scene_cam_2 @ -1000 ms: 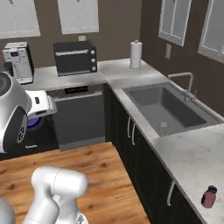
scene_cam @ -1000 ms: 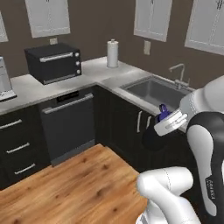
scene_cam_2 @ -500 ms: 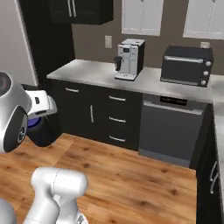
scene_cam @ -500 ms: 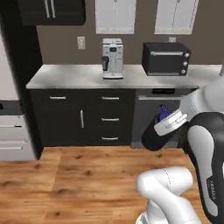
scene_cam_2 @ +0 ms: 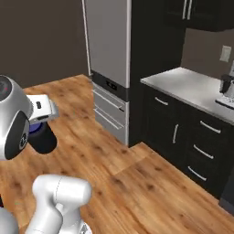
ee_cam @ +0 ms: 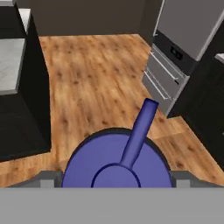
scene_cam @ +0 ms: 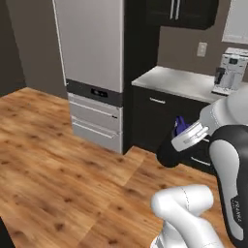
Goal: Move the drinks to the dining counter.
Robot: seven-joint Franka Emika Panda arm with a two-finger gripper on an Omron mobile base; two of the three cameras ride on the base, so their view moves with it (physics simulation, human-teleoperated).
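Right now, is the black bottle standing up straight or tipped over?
Tipped, at a slant. The black bottle hangs below the tool with its blue cap at the upper end, above the wood floor.

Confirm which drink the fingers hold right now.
The wide black bottle, gripped between the fingers; its broad dark body and blue cap with a raised blue spout set it apart.

Steel fridge (scene_cam: 92, 58) beside dark cabinets (scene_cam_2: 183, 132), wood floor (scene_cam: 53, 164).
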